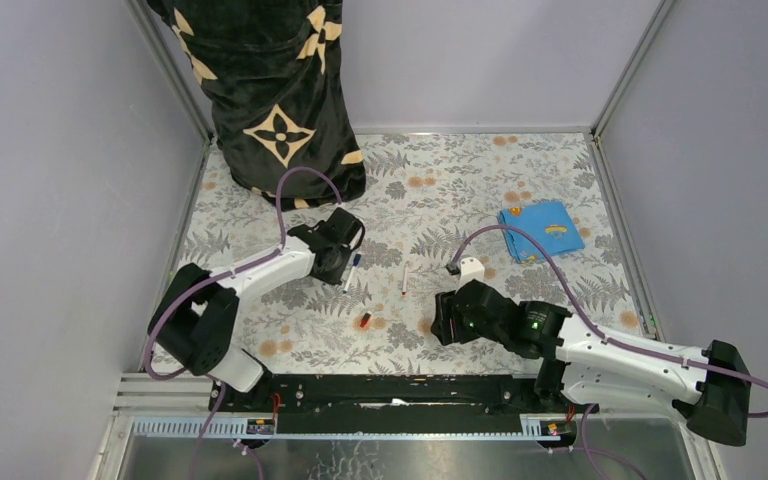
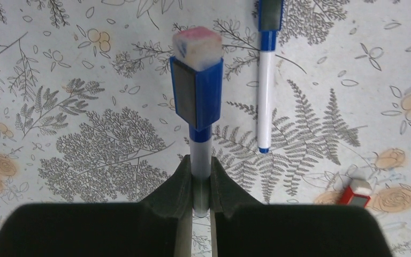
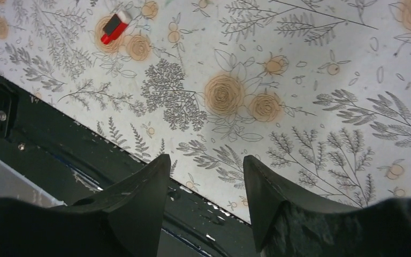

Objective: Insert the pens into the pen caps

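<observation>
The blue cloth lay well clear. My left end effector was clamped on a white blue-capped pen; a second pen and red cap lay nearby on the surface. My right end effector stood apart, empty.

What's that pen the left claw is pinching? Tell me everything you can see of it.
The pen has a thin white barrel, plastic-looking, with a squarish blue cap on its far end. The cap bears a dark grey side panel and a white felt pad smudged pink. The left gripper is shut on the barrel; nothing else visibly touches it.
</observation>
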Controlling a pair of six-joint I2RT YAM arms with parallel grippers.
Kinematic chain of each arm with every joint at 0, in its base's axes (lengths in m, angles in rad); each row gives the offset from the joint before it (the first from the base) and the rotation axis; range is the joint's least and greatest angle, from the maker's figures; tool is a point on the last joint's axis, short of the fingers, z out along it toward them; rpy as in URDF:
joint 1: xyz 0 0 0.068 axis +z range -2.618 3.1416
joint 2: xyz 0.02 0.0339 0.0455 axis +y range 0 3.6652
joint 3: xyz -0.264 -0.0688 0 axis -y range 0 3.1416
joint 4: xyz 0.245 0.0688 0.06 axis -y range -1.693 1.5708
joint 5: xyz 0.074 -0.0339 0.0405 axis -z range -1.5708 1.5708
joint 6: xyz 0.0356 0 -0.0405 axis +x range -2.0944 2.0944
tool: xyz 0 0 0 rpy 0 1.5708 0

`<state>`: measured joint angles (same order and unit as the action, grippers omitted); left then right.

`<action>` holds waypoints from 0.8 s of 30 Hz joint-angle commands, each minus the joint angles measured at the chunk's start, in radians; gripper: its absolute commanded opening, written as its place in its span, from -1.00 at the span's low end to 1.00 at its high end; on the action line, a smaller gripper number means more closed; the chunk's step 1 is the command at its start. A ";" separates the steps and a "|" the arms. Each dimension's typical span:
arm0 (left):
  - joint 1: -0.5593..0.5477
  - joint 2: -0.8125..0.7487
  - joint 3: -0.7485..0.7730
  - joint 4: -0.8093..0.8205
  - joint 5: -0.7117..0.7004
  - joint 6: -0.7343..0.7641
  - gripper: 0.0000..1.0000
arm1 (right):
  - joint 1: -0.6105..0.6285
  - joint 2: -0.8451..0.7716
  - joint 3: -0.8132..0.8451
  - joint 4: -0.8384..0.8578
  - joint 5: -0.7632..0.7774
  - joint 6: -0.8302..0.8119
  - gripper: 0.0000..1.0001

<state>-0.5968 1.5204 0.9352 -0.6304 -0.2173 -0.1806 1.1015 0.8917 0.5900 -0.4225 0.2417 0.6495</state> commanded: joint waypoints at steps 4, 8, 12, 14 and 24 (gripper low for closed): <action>0.039 0.072 0.047 0.063 0.036 0.059 -0.97 | -0.006 -0.008 0.006 0.084 -0.113 -0.009 0.22; 0.054 0.093 0.046 0.085 0.092 0.062 -0.81 | -0.006 -0.021 0.002 0.087 -0.113 -0.021 0.23; 0.068 0.124 0.065 0.087 0.110 0.066 -0.80 | -0.007 -0.026 -0.002 0.086 -0.116 -0.022 0.24; 0.077 0.141 0.074 0.089 0.149 0.066 -0.79 | -0.008 -0.028 -0.003 0.088 -0.118 -0.022 0.24; 0.087 0.200 0.089 0.066 0.178 0.055 -0.61 | -0.007 -0.036 -0.011 0.088 -0.127 -0.025 0.27</action>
<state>-0.5205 1.7012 1.0027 -0.5762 -0.0589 -0.1368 1.0985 0.8734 0.5827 -0.3561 0.1326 0.6407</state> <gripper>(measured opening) 0.177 0.633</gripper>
